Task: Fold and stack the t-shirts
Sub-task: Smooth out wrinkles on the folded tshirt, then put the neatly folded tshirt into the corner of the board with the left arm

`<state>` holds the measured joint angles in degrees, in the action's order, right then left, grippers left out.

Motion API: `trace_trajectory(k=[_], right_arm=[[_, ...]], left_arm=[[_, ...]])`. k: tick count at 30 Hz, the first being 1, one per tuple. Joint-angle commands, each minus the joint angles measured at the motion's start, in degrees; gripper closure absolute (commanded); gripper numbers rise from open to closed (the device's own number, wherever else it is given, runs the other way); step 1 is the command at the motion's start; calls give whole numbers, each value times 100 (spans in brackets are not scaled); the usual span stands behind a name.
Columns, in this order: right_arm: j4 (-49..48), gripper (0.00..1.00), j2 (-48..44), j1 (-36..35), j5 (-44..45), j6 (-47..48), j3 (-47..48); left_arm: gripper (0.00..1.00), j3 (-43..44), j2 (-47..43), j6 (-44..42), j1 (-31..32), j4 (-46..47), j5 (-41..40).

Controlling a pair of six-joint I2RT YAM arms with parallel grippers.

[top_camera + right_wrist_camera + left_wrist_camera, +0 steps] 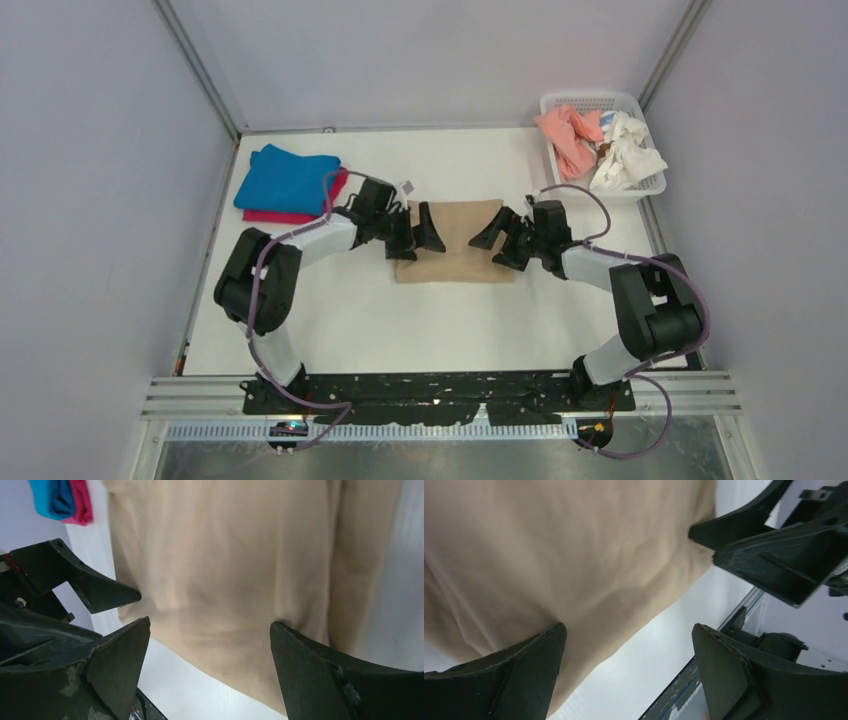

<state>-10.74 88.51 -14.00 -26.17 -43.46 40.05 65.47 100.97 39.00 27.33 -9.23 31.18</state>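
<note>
The tan t-shirt [455, 242] lies folded into a flat rectangle at the table's centre. My left gripper [418, 235] hangs open over its left edge and holds nothing; the left wrist view shows the tan cloth [574, 555] under the jaws. My right gripper [497, 240] hangs open over its right edge and holds nothing; the right wrist view shows the tan cloth [230, 560] below. The folded blue t-shirt [283, 178] lies on the magenta t-shirt [300, 213] at the back left. The salmon t-shirt [568, 135] and the white t-shirt [625, 150] lie crumpled in the basket.
The white mesh basket [592, 101] stands at the back right corner. Grey walls close the table on three sides. The black rail [440, 392] with the arm bases runs along the near edge.
</note>
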Motion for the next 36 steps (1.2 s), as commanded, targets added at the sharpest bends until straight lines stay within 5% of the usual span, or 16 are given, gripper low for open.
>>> trace_trajectory(k=[1,13,18,22,28,36], right_arm=[[-178,5,-241,49,302,61,-532],[418,5,-1133,450,538,643,-818],[1115,5,-2435,448,1220,1200,-601],[1525,5,-3611,453,2640,1154,-826],[1490,5,-4386,474,3374,889,-1351],[1624,5,-4448,477,3269,1199,-1327]], left_arm=[[1,-523,215,168,11,452,57],[1,-1127,-488,16,20,108,-678],[1,-670,-1720,-419,385,-1327,-3539],[1,-698,-2205,-289,300,-1574,-4733],[1,77,-1071,-457,-340,-1733,-2898],[1,827,165,-414,-263,-1534,-2390]])
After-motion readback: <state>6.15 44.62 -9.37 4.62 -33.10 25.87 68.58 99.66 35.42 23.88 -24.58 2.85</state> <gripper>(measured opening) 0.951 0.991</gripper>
